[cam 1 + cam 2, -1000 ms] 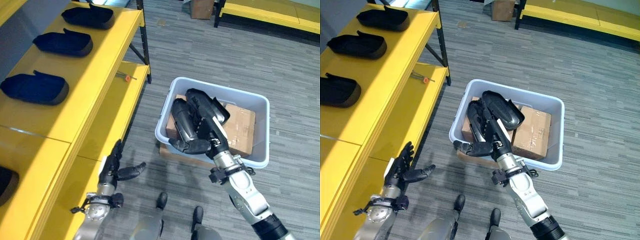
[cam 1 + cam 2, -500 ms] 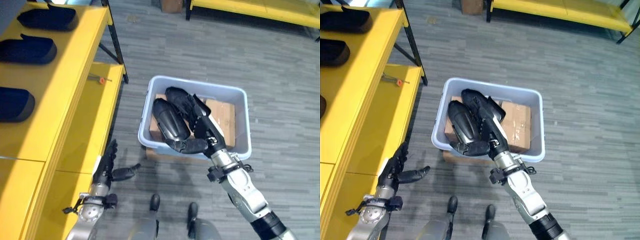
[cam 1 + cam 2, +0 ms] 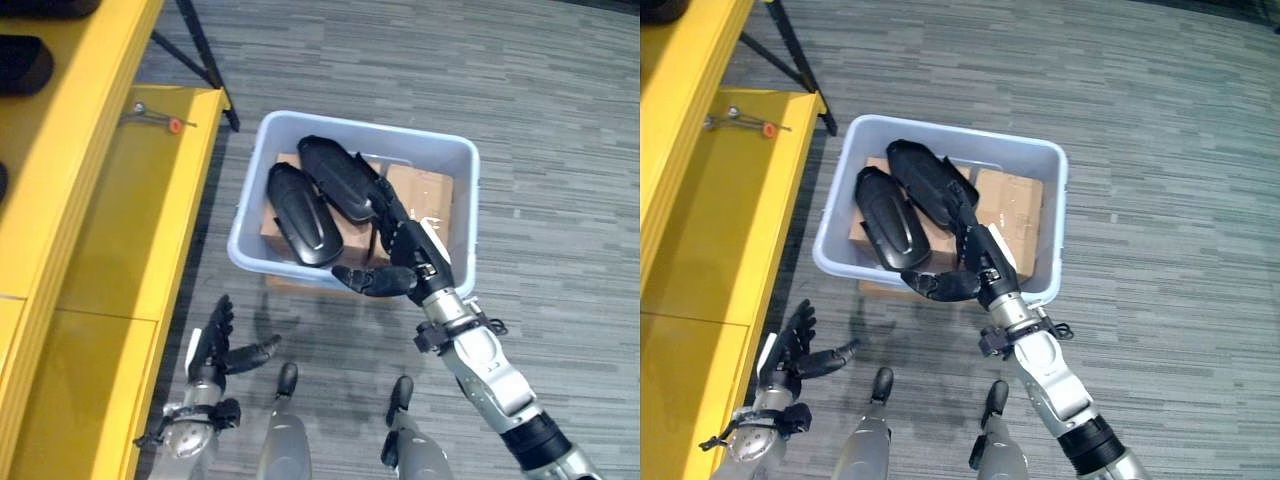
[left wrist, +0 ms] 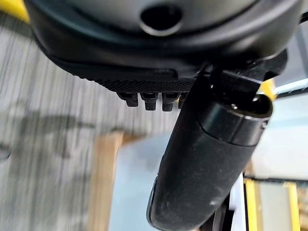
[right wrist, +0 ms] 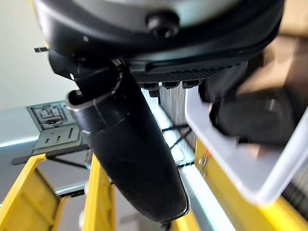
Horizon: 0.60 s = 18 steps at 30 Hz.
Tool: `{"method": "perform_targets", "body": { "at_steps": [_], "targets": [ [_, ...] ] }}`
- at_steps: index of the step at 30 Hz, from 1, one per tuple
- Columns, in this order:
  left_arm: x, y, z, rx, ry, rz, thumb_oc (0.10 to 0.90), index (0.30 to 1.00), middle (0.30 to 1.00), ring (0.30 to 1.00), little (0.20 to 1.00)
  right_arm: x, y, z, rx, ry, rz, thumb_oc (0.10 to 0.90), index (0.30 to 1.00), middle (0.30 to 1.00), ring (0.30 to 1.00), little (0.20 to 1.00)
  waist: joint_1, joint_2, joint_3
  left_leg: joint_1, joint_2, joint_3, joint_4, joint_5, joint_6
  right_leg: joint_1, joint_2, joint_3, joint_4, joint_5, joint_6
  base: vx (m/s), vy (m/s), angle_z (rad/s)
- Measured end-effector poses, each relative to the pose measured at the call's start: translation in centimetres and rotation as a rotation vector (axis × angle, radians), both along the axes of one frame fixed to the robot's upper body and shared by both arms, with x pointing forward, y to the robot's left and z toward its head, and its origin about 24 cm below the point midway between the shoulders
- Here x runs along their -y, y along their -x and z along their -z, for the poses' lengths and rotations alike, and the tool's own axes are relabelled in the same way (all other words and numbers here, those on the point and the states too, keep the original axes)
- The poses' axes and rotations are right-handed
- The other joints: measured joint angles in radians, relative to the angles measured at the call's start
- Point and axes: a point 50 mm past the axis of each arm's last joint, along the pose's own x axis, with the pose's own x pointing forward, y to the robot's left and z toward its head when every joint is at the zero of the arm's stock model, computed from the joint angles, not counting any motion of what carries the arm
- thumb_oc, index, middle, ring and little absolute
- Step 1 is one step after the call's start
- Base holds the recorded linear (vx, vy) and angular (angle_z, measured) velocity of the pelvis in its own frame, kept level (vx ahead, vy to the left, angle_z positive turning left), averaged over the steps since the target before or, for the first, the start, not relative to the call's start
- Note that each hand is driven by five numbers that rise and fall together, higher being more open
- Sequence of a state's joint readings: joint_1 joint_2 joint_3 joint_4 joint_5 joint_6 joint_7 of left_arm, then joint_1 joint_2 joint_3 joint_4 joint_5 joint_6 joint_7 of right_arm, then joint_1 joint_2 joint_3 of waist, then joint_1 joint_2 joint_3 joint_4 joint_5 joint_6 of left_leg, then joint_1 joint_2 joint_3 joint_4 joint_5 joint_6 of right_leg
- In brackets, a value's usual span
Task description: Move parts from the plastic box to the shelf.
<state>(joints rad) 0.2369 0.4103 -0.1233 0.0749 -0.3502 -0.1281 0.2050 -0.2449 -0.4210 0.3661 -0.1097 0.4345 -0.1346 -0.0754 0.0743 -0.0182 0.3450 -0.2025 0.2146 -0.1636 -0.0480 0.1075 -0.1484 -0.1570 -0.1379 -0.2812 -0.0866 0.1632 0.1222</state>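
A pale grey plastic box stands on the carpet and holds two long black moulded parts, one on the left and one further back, lying over brown cartons. My right hand reaches over the box's near rim. Its fingers lie straight along the rear part's near end and its thumb sticks out to the left below the left part. In the right wrist view the thumb is straight beside the box's rim. My left hand hangs open, low beside the yellow shelf.
More black parts lie on the shelf's upper level at the far left. A small tool with an orange tip lies on the lower level. A dark shelf leg stands just left of the box. Grey carpet surrounds the box.
The whole view has shifted, so the camera moved. Against the box, my right hand has drifted right, off the left part toward the rear one. My left hand stays open.
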Motion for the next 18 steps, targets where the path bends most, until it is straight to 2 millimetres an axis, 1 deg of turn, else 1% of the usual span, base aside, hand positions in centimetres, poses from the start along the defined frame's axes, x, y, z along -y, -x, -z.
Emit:
{"method": "perform_targets", "body": {
  "at_steps": [2,4,5,7,9,11,15,18],
  "targets": [
    [0.2,-0.5,-0.3,0.018,0.003,0.013,0.900,1.000,1.000,1.000,1.000,0.2,-0.2,0.0,0.001,0.009,0.008,0.900,1.000,1.000,1.000,1.000,-0.015,0.005,0.000,-0.007,0.017,0.002,0.000,0.003,-0.004,-0.005,0.017,-0.004,0.000,-0.005,-0.011,0.04,-0.129,-0.04],
    [0.6,-1.2,-0.9,0.047,0.006,0.034,0.900,1.000,1.000,1.000,1.000,0.2,-0.4,-0.2,0.008,0.013,0.005,0.900,1.000,1.000,1.000,1.000,-0.018,0.017,-0.003,-0.015,0.028,0.019,-0.011,0.004,-0.006,-0.025,0.027,0.004,0.000,-0.001,-0.016,0.03,-0.114,-0.11],
    [0.7,-1.6,-1.3,0.063,0.007,0.046,0.900,1.000,1.000,1.000,1.000,0.0,-0.5,-0.5,0.019,0.020,0.000,0.900,1.000,1.000,1.000,1.000,-0.022,0.028,-0.004,-0.025,0.029,0.022,-0.012,0.005,-0.007,-0.042,0.032,0.010,0.001,0.000,-0.017,0.03,-0.143,-0.19],
    [0.7,-2.1,-1.7,0.082,0.002,0.050,0.900,1.000,1.000,1.000,1.000,-0.3,-0.8,-1.3,0.048,0.027,-0.011,0.900,1.000,1.000,1.000,1.000,-0.026,0.040,-0.007,-0.042,0.029,0.036,-0.013,0.006,-0.009,-0.070,0.033,0.024,0.003,0.004,-0.022,0.02,-0.107,-0.20],
    [0.5,-2.3,-2.0,0.092,-0.012,0.055,0.900,1.000,1.000,1.000,1.000,-0.7,-1.3,-2.7,0.097,0.025,-0.019,0.900,1.000,1.000,1.000,1.000,-0.027,0.047,-0.009,-0.066,0.031,0.052,-0.013,0.009,-0.014,-0.117,0.032,0.044,0.021,0.004,-0.022,0.02,-0.050,-0.25],
    [0.5,-2.5,-2.2,0.098,-0.016,0.060,0.900,1.000,1.000,1.000,1.000,-0.9,-1.9,-3.6,0.131,0.025,-0.010,0.900,1.000,1.000,1.000,1.000,-0.028,0.051,-0.010,-0.083,0.030,0.068,-0.014,0.012,-0.019,-0.144,0.031,0.059,0.022,0.016,-0.028,0.01,-0.025,-0.21],
    [1.0,-2.7,-2.2,0.094,-0.025,0.092,0.900,1.000,1.000,1.000,1.000,-0.8,-2.3,-3.8,0.157,0.068,0.024,0.900,1.000,1.000,1.000,1.000,-0.033,0.051,-0.010,-0.096,0.030,0.075,-0.014,0.012,-0.019,-0.163,0.027,0.067,0.026,0.016,-0.028,0.00,-0.004,-0.04],
    [1.2,-3.0,-2.3,0.098,-0.031,0.109,0.900,1.000,1.000,1.000,1.000,-1.0,-3.5,-3.9,0.163,0.127,0.054,0.900,1.000,1.000,1.000,1.000,-0.034,0.052,-0.009,-0.124,0.028,0.082,-0.014,0.015,-0.023,-0.203,0.025,0.078,0.037,0.019,-0.028,0.00,-0.001,-0.09]
  ]
}}
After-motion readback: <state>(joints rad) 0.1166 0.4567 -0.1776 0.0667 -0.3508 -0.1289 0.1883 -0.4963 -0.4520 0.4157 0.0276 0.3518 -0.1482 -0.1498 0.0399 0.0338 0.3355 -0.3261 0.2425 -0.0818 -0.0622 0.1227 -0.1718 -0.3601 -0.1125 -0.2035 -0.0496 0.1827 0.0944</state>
